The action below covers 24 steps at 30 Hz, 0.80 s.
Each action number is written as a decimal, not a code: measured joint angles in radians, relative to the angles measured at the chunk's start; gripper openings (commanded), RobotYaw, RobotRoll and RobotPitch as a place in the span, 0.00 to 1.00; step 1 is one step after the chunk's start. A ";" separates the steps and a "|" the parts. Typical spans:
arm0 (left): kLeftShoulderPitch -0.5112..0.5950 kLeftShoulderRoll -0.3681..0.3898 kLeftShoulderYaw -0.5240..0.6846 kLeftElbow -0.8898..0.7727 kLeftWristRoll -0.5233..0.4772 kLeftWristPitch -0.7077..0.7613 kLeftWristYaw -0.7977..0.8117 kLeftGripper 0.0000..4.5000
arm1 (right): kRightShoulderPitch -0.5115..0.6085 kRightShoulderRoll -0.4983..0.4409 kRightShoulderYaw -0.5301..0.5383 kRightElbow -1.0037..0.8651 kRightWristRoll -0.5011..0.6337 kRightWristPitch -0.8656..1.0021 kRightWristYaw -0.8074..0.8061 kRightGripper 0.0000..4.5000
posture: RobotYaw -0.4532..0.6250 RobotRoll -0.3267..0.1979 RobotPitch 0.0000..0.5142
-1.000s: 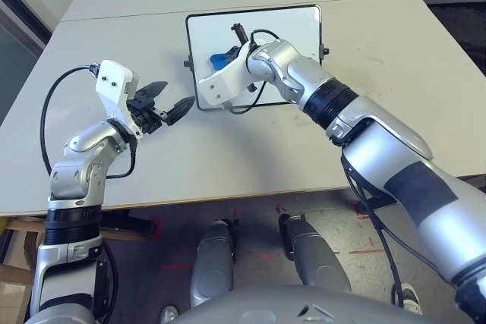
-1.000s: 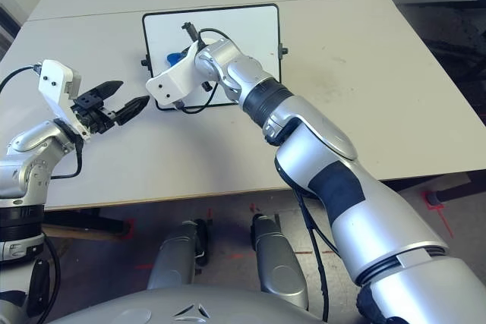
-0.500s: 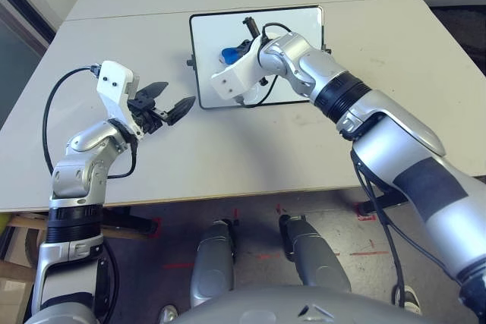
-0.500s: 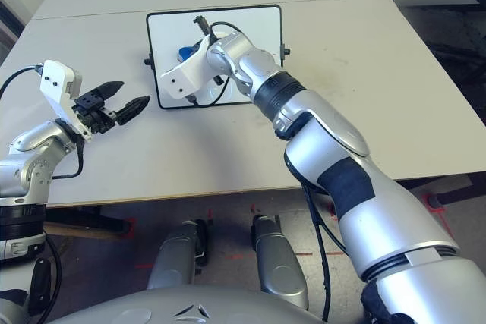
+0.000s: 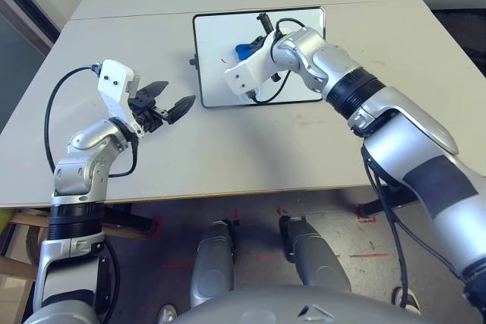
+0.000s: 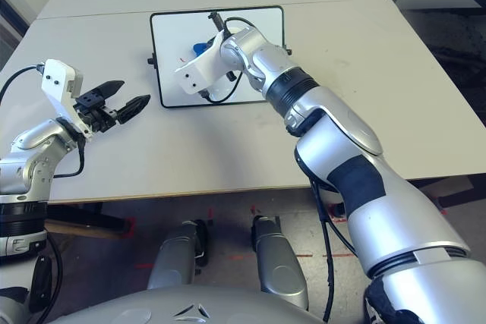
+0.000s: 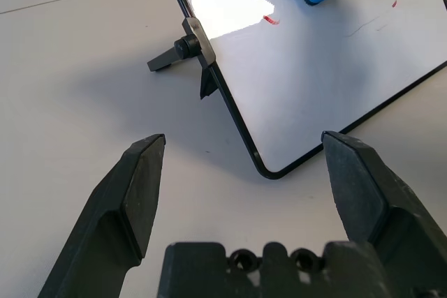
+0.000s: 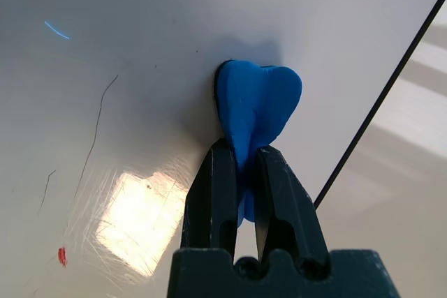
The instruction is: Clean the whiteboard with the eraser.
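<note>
A pale table (image 5: pixel 228 157) holds a whiteboard (image 5: pixel 304 92), the fixed landmark here. Nearest the robot and to the board's left, the left gripper (image 5: pixel 168 104) hovers just above the table with its two black fingers spread wide and empty, its tips pointing at the board's near-left corner, close to it but apart from it. On the board itself, the right gripper (image 8: pixel 241 172) has its fingers pinched tight on the narrow waist of the blue eraser (image 5: pixel 244 51), whose face is pressed flat against the white surface. Over the last second the right arm has carried the eraser from the board's left side, near its middle height, mainly rightward and a little toward the far edge, so it now sits in the far-left part of the board. The board's near part still has thin blue and dark strokes. A short red dash (image 7: pixel 271 21) remains just left of the eraser, and another red speck (image 7: pixel 394 3) shows on the board's near side of it. The wiping seems well along, yet these leftover marks suggest more passes are needed.
</note>
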 measured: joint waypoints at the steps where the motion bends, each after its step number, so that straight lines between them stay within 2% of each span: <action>1: 0.000 0.000 0.000 0.000 0.000 0.000 -0.002 1.00 | 0.003 -0.002 0.000 -0.005 0.000 0.000 0.001 0.03 | 0.36 0.62 0.35; 13: -0.013 0.000 0.000 0.001 0.003 0.000 -0.005 1.00 | 0.015 0.036 -0.009 -0.043 0.002 0.043 0.032 0.03 | 0.37 0.62 0.36; 24: -0.003 0.000 0.000 -0.006 0.004 0.000 -0.002 1.00 | -0.007 0.110 -0.005 0.031 0.001 0.036 0.009 0.03 | 0.38 0.62 0.37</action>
